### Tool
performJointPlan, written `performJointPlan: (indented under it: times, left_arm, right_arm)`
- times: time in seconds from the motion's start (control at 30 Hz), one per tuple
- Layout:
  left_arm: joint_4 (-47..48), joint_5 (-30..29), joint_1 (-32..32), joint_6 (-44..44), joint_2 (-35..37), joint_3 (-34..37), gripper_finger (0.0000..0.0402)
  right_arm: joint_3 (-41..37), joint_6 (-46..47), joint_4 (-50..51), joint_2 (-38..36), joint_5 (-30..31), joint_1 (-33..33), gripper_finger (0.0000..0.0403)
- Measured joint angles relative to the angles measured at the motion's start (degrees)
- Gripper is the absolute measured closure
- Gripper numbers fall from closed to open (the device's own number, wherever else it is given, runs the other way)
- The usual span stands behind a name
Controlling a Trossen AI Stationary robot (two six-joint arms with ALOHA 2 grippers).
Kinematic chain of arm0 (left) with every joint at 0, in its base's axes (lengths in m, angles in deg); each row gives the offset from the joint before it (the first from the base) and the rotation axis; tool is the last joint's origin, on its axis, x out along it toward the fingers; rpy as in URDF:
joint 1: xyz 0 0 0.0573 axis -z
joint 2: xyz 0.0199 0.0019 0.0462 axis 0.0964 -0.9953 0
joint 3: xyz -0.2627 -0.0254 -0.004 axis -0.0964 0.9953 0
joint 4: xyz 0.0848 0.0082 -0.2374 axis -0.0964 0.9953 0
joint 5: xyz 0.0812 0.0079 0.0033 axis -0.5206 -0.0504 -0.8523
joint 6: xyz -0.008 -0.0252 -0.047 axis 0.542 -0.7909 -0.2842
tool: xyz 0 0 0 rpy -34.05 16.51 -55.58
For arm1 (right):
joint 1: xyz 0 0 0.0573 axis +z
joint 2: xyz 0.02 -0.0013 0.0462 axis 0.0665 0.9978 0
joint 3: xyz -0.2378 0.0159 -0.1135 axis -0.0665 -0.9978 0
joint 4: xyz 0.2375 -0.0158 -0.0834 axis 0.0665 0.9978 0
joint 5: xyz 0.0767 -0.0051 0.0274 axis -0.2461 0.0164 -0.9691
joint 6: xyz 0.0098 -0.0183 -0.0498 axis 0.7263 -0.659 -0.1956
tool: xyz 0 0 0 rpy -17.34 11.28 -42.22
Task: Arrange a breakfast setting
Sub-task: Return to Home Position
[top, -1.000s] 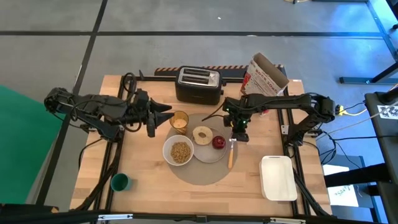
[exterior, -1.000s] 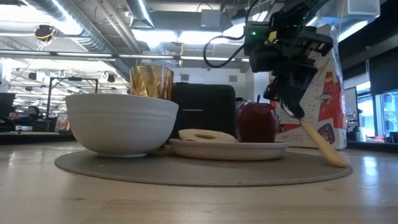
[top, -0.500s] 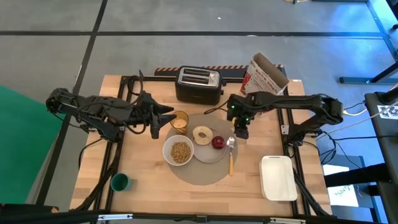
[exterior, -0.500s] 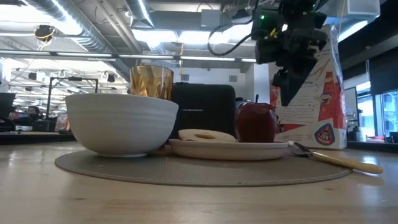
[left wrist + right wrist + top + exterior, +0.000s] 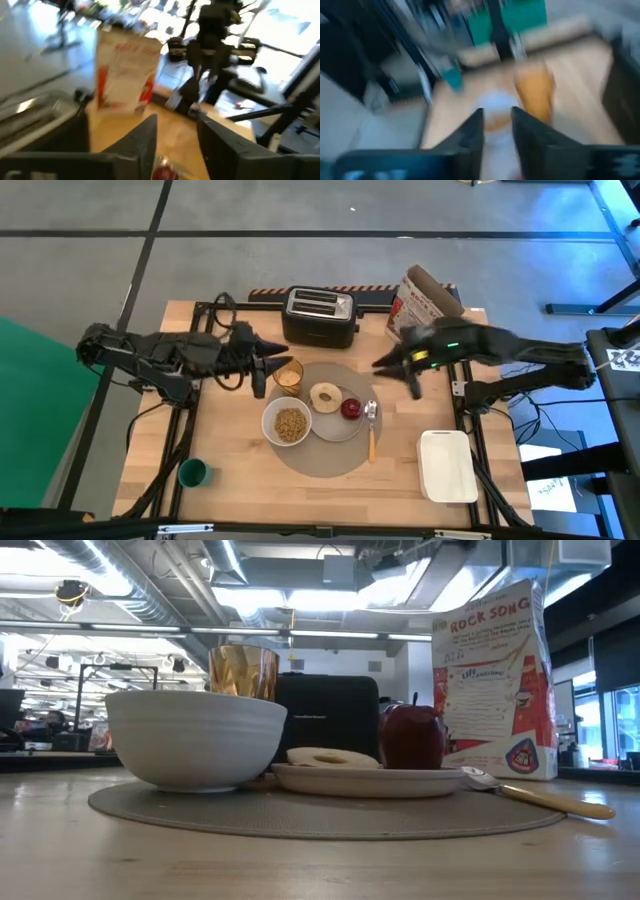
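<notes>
On the round grey placemat (image 5: pixel 325 460) stand a white bowl (image 5: pixel 287 424) of cereal and a white plate (image 5: pixel 335 425) with a bagel (image 5: pixel 325 395) and a red apple (image 5: pixel 351 409). The amber tumbler (image 5: pixel 289 376) stands at the mat's far left rim. The orange-handled spoon (image 5: pixel 371 430) lies on the mat to the right of the plate, its bowl end by the plate's rim (image 5: pixel 478 778). My left gripper (image 5: pixel 272 372) is open and empty just left of the tumbler. My right gripper (image 5: pixel 395 375) is open and empty, above the table to the right of the plate.
A black toaster (image 5: pixel 320 317) and a cereal box (image 5: pixel 428 298) stand at the far edge. A white rectangular tray (image 5: pixel 447 465) lies at the near right, a small green cup (image 5: pixel 192 472) at the near left.
My right gripper has let go of the spoon, which has dropped from slanting on its handle end to lying flat on the mat. The gripper has then risen almost straight up and turned to point left. My left gripper has gone right, toward the tumbler.
</notes>
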Motion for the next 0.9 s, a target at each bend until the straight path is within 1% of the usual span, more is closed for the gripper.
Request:
performJointPlan:
  times: [0.1,0.13,0.2,0.27,0.4,0.43,0.5,0.6,0.67,0.8,0.87,0.9]
  left_arm:
    - [-7.7,5.2,-1.8,8.6,-0.6,0.1,0.0314]
    - [-10.2,6.6,-2.1,10.9,-0.7,0.7,0.0333]
    - [-14.4,8.1,-3.0,14.1,-0.8,3.5,0.0373]
    - [-21.6,11.3,-3.9,16.1,-0.8,8.2,0.0393]
    - [-35.9,18.2,-5.6,15.5,1.6,20.2,0.0397]
    - [-38.1,18.7,-5.6,15.4,2.7,23.4,0.0399]
    - [-41.0,19.1,-5.6,15.6,5.4,28.8,0.0399]
    - [-41.7,19.3,-5.6,15.8,12.2,35.5,0.0399]
    - [-41.9,19.3,-5.5,15.5,17.5,39.4,0.0400]
    - [-41.9,18.5,-5.1,15.5,27.2,47.8,0.0400]
    - [-41.8,17.7,-5.1,15.8,31.3,52.1,0.0400]
    - [-41.7,17.5,-5.1,15.8,33.0,54.1,0.0400]
  right_arm:
    - [-0.2,0.1,-7.4,-4.6,1.0,1.9,0.0376]
    - [-0.7,-1.1,-9.2,-6.2,2.0,2.8,0.0388]
    - [-2.8,-4.4,-11.8,-10.2,4.2,5.2,0.0389]
    - [-7.1,-5.5,-15.6,-14.4,7.7,7.9,0.0386]
    - [-20.1,-5.0,-25.2,-24.2,12.7,12.4,0.0400]
    - [-23.2,-4.2,-27.1,-26.4,14.0,13.6,0.0398]
    - [-27.7,-3.6,-27.3,-30.5,16.0,15.6,0.0397]
    - [-31.5,-5.0,-26.2,-35.1,20.5,17.6,0.0401]
    - [-32.8,-7.0,-23.5,-38.0,22.8,18.0,0.0401]
    - [-34.8,-9.0,-15.9,-42.5,22.8,17.8,0.0401]
    - [-37.6,-9.9,-15.8,-43.5,22.4,17.8,0.0402]
    - [-39.6,-10.2,-17.8,-43.6,22.2,17.8,0.0402]
